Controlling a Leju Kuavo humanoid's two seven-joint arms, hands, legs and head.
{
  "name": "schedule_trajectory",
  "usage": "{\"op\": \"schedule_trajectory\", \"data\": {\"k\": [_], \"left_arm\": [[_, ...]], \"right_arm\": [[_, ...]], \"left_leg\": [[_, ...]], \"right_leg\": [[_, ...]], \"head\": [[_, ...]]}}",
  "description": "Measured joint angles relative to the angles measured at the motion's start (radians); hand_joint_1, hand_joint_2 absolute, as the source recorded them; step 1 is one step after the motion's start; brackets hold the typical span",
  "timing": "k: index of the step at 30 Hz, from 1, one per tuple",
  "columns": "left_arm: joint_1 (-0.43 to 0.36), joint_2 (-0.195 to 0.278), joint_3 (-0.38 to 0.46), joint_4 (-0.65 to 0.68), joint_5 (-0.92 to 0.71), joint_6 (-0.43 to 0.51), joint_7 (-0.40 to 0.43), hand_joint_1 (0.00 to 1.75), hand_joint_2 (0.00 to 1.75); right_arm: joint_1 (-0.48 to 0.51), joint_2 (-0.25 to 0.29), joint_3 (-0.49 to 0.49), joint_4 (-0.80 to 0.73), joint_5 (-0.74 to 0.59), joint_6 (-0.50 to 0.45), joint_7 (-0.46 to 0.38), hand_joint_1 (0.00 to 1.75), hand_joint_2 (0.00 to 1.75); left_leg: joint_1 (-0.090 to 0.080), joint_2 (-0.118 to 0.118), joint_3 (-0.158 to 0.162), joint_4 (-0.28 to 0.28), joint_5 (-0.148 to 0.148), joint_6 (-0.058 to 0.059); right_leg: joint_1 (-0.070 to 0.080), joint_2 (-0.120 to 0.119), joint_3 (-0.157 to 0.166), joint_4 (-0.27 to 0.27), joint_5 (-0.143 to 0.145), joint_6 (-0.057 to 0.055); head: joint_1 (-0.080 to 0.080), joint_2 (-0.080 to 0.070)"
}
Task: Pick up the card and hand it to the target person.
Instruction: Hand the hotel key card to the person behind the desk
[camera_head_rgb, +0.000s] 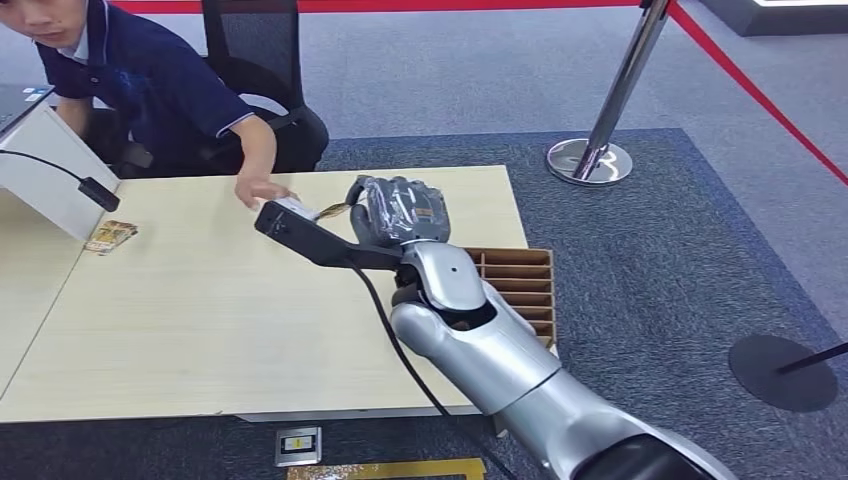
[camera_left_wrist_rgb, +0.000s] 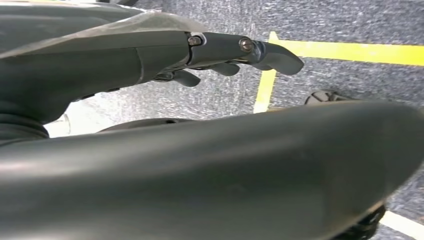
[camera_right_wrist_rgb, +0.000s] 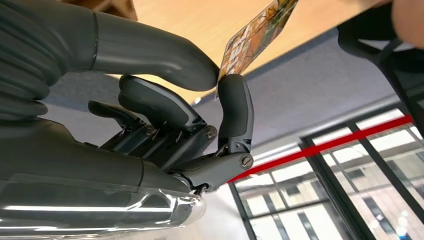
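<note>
My right hand (camera_head_rgb: 400, 212) hovers over the far edge of the pale wooden table (camera_head_rgb: 200, 320). It pinches a colourful printed card (camera_right_wrist_rgb: 255, 35) between thumb and a fingertip, seen close in the right wrist view. In the head view the card (camera_head_rgb: 331, 210) sticks out of the hand toward a seated person in a dark blue shirt (camera_head_rgb: 150, 75). That person's hand (camera_head_rgb: 262, 190) reaches over the table edge, close to the card; whether it touches the card I cannot tell. My left hand (camera_left_wrist_rgb: 225, 55) hangs above grey carpet, fingers loosely extended and holding nothing.
A second small printed card (camera_head_rgb: 110, 236) lies at the table's left side beside a white box (camera_head_rgb: 45, 180) with a black cable. A wooden slotted rack (camera_head_rgb: 522, 285) stands at the table's right edge. A chrome stanchion (camera_head_rgb: 600, 150) and a black office chair (camera_head_rgb: 255, 50) stand beyond.
</note>
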Motion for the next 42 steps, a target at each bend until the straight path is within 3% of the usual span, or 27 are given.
{"op": "schedule_trajectory", "data": {"k": [8, 20, 40, 42], "left_arm": [[-0.008, -0.005, -0.003, 0.004, -0.009, 0.005, 0.020, 0.00, 0.00], [-0.010, -0.010, -0.002, 0.004, 0.008, 0.012, 0.011, 0.00, 0.00], [-0.007, -0.012, -0.001, 0.005, 0.017, 0.014, -0.003, 0.00, 0.00], [-0.007, -0.012, -0.001, 0.005, 0.017, 0.016, -0.002, 0.00, 0.00]], "right_arm": [[-0.095, 0.018, 0.116, 0.155, -0.137, -0.015, 0.060, 1.75, 1.75], [-0.151, 0.019, 0.315, 0.230, -0.317, 0.003, 0.098, 1.75, 1.75], [-0.193, 0.019, 0.457, 0.265, -0.421, -0.034, 0.131, 1.75, 1.75], [-0.195, 0.019, 0.465, 0.269, -0.434, -0.041, 0.128, 0.87, 1.75]], "left_leg": [[0.000, -0.001, 0.000, 0.000, 0.000, 0.000], [0.000, -0.001, 0.000, 0.000, 0.000, 0.000], [0.000, -0.001, 0.000, 0.000, 0.000, 0.000], [0.000, -0.001, 0.000, 0.000, 0.000, 0.000]], "right_leg": [[0.000, 0.000, 0.000, 0.000, 0.001, 0.000], [0.000, 0.000, 0.000, 0.000, 0.000, -0.001], [0.000, 0.000, 0.000, 0.000, 0.001, -0.001], [0.000, 0.000, 0.000, 0.000, 0.001, -0.001]], "head": [[0.000, 0.000], [0.000, 0.000], [0.000, 0.000], [0.000, 0.000]]}}
